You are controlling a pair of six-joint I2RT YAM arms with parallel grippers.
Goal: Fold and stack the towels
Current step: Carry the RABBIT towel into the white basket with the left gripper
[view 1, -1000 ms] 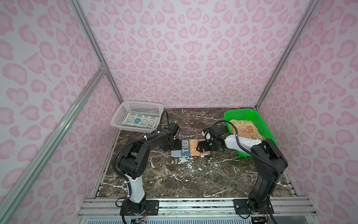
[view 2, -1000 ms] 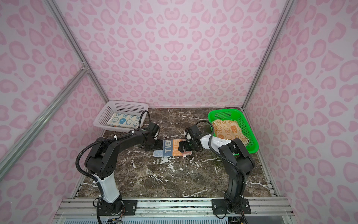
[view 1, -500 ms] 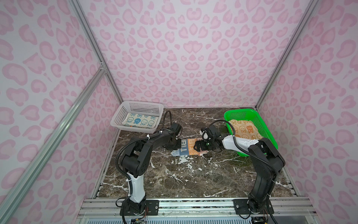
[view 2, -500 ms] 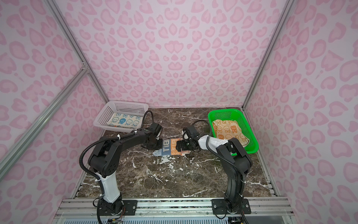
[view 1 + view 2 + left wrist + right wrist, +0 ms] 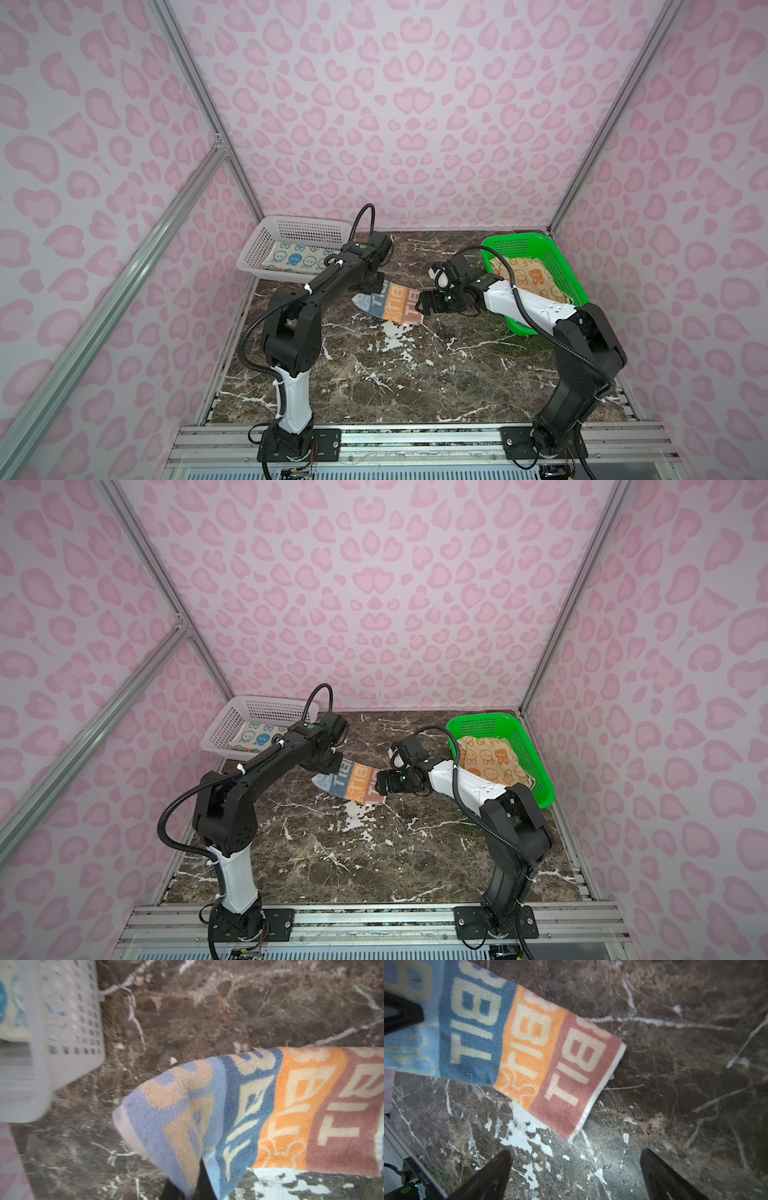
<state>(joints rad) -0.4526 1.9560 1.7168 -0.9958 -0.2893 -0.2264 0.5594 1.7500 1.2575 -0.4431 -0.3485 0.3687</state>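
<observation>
The mixed blue/orange block towel [image 5: 390,305] [image 5: 353,785] lies folded in a strip mid-table. My left gripper [image 5: 376,286] [image 5: 195,1190] is shut on its light-blue end, which is raised and creased. In the left wrist view the cloth [image 5: 291,1105] hides most of the fingers. My right gripper [image 5: 422,307] [image 5: 575,1157] stands open just off the towel's red end [image 5: 571,1068], touching nothing. A blue-on-cream towel [image 5: 297,259] lies in the white basket. An orange-on-cream towel [image 5: 528,276] lies in the green basket.
The white perforated basket [image 5: 307,222] [image 5: 72,1022] sits at the back left, close behind my left arm. At the back right stands the green basket [image 5: 561,266], with my right forearm across its front corner. Brown marble tabletop [image 5: 415,374] stretches toward the front rail.
My left gripper has shut on the towel's blue end and raised it. My right gripper rose near the red end, still open.
</observation>
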